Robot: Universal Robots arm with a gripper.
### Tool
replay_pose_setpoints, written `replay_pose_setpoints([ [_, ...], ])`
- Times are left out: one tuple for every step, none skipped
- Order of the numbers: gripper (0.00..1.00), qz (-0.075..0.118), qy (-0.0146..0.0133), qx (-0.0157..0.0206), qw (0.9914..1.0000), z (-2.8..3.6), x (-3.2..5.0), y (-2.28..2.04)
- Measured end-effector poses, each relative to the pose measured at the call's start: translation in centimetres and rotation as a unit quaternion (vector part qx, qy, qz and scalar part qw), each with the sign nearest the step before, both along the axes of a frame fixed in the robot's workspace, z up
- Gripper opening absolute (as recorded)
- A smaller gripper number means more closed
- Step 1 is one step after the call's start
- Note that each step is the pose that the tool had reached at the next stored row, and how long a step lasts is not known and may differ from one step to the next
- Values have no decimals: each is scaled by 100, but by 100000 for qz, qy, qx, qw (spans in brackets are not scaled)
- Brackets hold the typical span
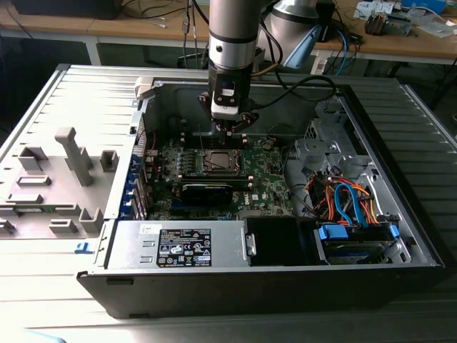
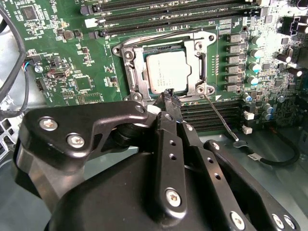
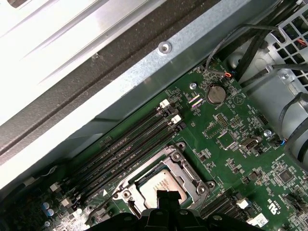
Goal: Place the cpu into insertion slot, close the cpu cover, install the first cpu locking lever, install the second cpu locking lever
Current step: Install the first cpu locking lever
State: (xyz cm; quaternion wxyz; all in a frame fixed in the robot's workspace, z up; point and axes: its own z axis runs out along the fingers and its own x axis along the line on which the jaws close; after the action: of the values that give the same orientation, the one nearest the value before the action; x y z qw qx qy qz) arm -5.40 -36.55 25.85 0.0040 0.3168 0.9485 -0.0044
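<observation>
Hovering black gripper (image 2: 168, 97) at rim of shiny-rimmed square insertion slot (image 2: 129, 72), fingers pressed together, gripping nothing. Seeing silvery square cpu (image 2: 166, 72) sitting inside.

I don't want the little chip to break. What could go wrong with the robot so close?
The end effector sits right at the edge of the cpu cover; a push slightly off might scrape the cpu or the green board. The thin locking lever sticks up beside the insertion slot and could bend if bumped.
</observation>
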Motion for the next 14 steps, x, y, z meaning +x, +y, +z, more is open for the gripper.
replay_pose_setpoints([
  [11,15,-2,-2,100000,0,0,0],
  [11,29,-1,-2,100000,0,0,0],
  [11,56,-3,-2,100000,0,0,0],
  [11,75,-4,0,100000,0,0,0],
  [11,113,-1,0,100000,0,0,0],
  [11,144,-3,-2,100000,0,0,0],
  [11,173,-1,-3,100000,0,0,0],
  [11,216,-1,-2,100000,0,0,0],
  [11,243,-1,-1,100000,0,0,0],
  [11,269,-1,-2,100000,0,0,0],
  [11,292,-1,-1,100000,0,0,0],
  [11,314,-1,-1,100000,0,0,0],
  [11,358,-2,-1,99999,0,0,0],
  [11,389,0,-1,99999,0,0,0],
])
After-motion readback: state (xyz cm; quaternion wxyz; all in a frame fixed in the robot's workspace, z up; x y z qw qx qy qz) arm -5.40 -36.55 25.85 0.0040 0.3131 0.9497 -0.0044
